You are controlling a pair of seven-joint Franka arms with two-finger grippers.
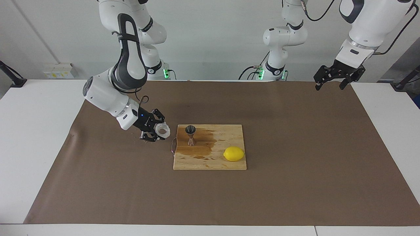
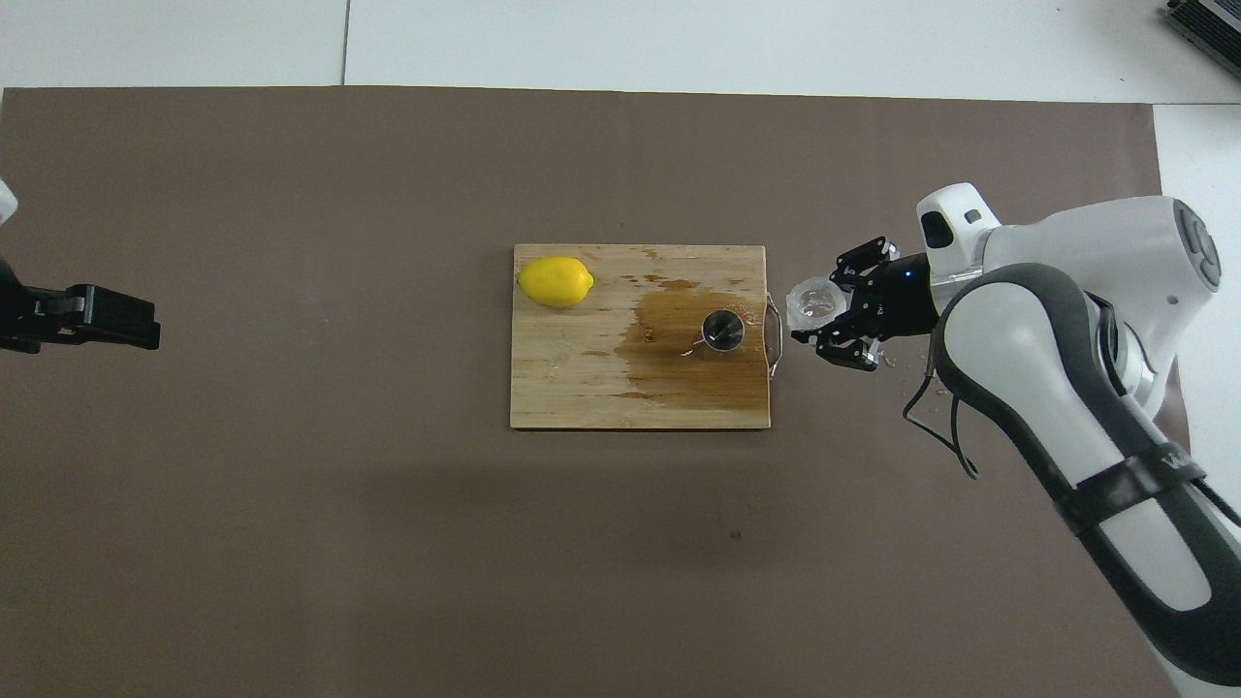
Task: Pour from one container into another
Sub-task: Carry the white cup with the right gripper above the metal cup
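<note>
Jar (image 1: 162, 130), small, squat and translucent, sits clamped in the right gripper (image 1: 157, 131), raised above the brown mat at left of centre in the facing view, just short of the cutting board's (image 1: 229, 164) handle end. In the overhead view the same jar (image 2: 811, 301) shows at right of centre, just outside the board's (image 2: 572, 388) metal handle (image 2: 774, 334), its wide mouth turned up and toward the board. The jigger (image 1: 190, 134), a steel double cone, stands upright on the board near that handle end, in the middle of a dark wet stain (image 1: 200, 149); from above its open cup (image 2: 722, 330) is plain. A lemon (image 1: 234, 153) lies on the board toward the lower right corner in the facing view, well apart from the jigger.

The left gripper (image 1: 334, 78) waits at the upper right of the facing view, its jaws standing wide and holding nothing.

The step in hand appears to be carrying the jar to the jigger. To do it well, the right arm should probably bring the jar's lip directly above the jigger's narrow cup before tipping, keeping the jar level on the way. The target mouth is small and the stain suggests liquid has missed it, so a slow, low tilt seems wise. The jigger's narrow waist looks easy to topple, so the gripper's links should stay clear of it.
</note>
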